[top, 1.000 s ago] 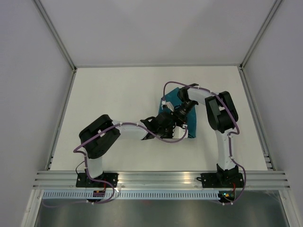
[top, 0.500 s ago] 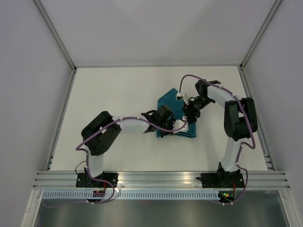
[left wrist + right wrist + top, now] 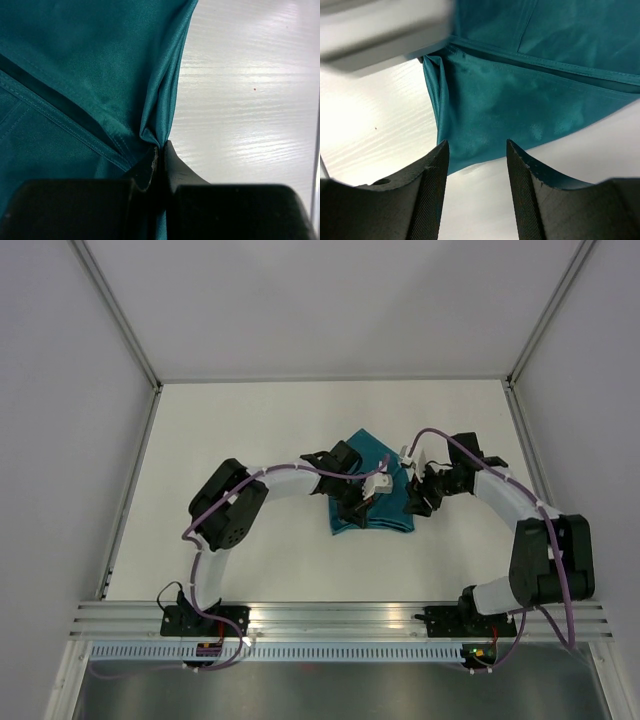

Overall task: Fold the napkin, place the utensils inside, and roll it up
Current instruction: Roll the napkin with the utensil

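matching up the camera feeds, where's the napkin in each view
top external: napkin near the middle of the white table.
left wrist: fills left and top; left tool pinches its fold.
right wrist: upper centre and right, beyond the open right tool.
shared landmark: that white table, bordering the cloth.

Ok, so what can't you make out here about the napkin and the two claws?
- Top view: the left arm and left claw cover the middle of the napkin, hiding its folds.
- Left wrist view: the claw's black body blocks the nearest cloth; the napkin runs off left and top.
- Right wrist view: a blurred white arm part hides the upper left.
- Utensils: none in any view.
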Robot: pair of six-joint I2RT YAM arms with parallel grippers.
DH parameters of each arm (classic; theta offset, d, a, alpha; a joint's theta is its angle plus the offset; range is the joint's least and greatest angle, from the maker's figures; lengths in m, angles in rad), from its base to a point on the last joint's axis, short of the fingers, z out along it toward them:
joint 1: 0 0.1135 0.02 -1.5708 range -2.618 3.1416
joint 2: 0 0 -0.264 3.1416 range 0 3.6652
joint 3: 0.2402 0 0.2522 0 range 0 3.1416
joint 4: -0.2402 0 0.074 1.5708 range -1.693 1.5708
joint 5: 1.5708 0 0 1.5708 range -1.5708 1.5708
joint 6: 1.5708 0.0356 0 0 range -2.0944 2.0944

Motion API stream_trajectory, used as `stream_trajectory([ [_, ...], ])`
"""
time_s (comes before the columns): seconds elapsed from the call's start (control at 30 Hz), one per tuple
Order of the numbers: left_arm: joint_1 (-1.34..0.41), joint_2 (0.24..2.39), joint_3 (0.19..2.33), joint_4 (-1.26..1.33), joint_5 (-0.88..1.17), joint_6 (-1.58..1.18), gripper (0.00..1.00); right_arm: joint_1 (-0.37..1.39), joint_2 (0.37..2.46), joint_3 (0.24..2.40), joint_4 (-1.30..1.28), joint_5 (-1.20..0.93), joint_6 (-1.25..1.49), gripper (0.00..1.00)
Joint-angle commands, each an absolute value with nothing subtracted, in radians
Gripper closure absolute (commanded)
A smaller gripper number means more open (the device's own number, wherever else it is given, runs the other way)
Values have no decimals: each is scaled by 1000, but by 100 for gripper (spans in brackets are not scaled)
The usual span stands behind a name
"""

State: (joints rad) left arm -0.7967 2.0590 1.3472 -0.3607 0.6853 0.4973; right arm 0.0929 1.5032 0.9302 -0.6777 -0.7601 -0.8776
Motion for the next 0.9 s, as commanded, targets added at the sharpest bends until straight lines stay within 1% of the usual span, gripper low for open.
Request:
stream_trajectory([
  [0.0, -770, 2137, 1393, -506, 844, 428, 98, 92, 1366, 830, -439, -825, -844, 44],
  [0.13, -739, 2184, 1434, -549, 905, 408, 98, 95, 1261, 746, -324, -824, -831, 42],
  [0.27, -718, 2241, 1495, -612, 983, 385, 98, 126, 1220, 683, -276, -798, -845, 42],
  [0.5, -703, 2339, 1580, -701, 1051, 362, 98, 325, 1151, 581, -170, -638, -877, 42],
  [0.57, -698, 2356, 1592, -704, 1060, 350, 98, 383, 1147, 554, -141, -594, -888, 41],
  [0.73, -680, 2388, 1624, -729, 1089, 336, 98, 449, 1192, 540, -129, -563, -900, 40],
  [0.87, -673, 2404, 1635, -732, 1098, 327, 98, 537, 1209, 509, -85, -496, -907, 40],
])
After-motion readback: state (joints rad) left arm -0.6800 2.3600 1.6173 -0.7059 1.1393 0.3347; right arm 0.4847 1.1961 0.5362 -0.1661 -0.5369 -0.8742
